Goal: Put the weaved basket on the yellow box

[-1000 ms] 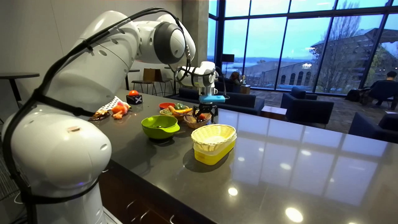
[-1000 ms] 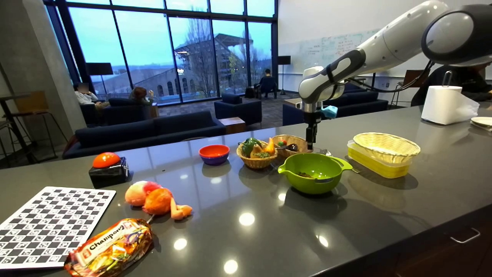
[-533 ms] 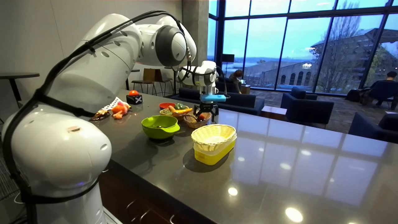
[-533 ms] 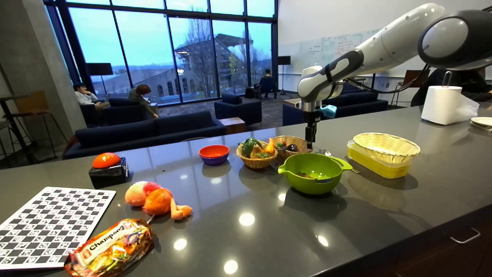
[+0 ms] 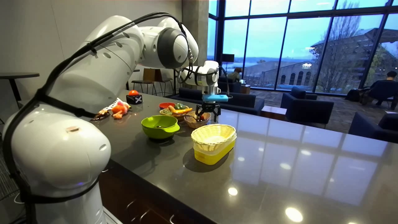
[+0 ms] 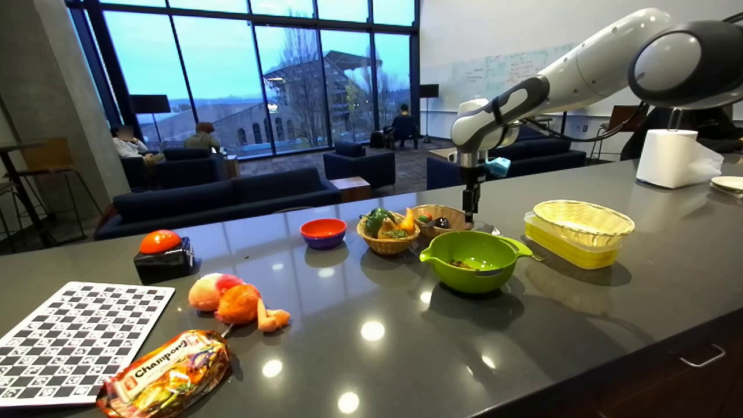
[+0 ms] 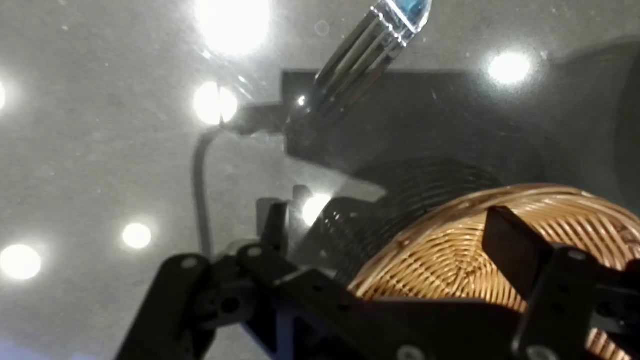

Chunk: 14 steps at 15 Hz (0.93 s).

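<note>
Pincer (image 7: 386, 222) gapes over the brown basket's (image 7: 457, 262) rim.

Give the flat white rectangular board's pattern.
Black-and-white checkerboard; the board shows best in an exterior view.

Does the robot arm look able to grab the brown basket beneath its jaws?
Probably yes: one finger hangs over the brown basket, the other beyond its edge, with the jaws open and nothing visible blocking them.

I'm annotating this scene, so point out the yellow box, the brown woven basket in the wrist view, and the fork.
Yellow box (image 5: 214, 156): in an exterior view, on its side wall.
Brown woven basket (image 7: 457, 265): in the wrist view, on its inner weave.
Fork (image 7: 369, 49): in the wrist view, on its tines.
</note>
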Tool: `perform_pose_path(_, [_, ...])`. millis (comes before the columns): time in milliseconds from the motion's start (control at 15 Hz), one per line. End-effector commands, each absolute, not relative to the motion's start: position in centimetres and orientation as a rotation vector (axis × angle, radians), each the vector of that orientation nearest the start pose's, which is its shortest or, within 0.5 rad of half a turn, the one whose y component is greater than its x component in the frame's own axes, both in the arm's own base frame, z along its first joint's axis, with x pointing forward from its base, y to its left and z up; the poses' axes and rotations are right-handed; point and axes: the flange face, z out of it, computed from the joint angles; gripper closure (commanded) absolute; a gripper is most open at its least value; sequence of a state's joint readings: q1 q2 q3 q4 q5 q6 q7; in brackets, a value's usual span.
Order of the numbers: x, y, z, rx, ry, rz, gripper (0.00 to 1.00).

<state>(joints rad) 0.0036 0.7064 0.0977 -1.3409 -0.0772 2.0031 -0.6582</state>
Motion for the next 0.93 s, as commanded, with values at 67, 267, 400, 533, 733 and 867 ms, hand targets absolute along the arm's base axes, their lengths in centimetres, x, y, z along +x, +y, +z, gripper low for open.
perform_pose_path(67, [72.9, 5.4, 31.0, -2.904, -1.180, 0.059, 0.00])
perform_pose_path(267, [72.9, 5.5, 31.0, -2.902, -1.181, 0.060, 0.00])
perform_pose_path(400, [72.9, 5.5, 30.9, -2.902, -1.181, 0.061, 0.00])
perform_pose_path(533, [72.9, 5.5, 30.9, -2.902, -1.181, 0.061, 0.00])
perform_pose_path(733, [73.3, 7.0, 30.8, -2.851, -1.224, -0.002, 0.00])
perform_pose_path(867, [73.6, 8.9, 31.2, -2.800, -1.287, -0.083, 0.00])
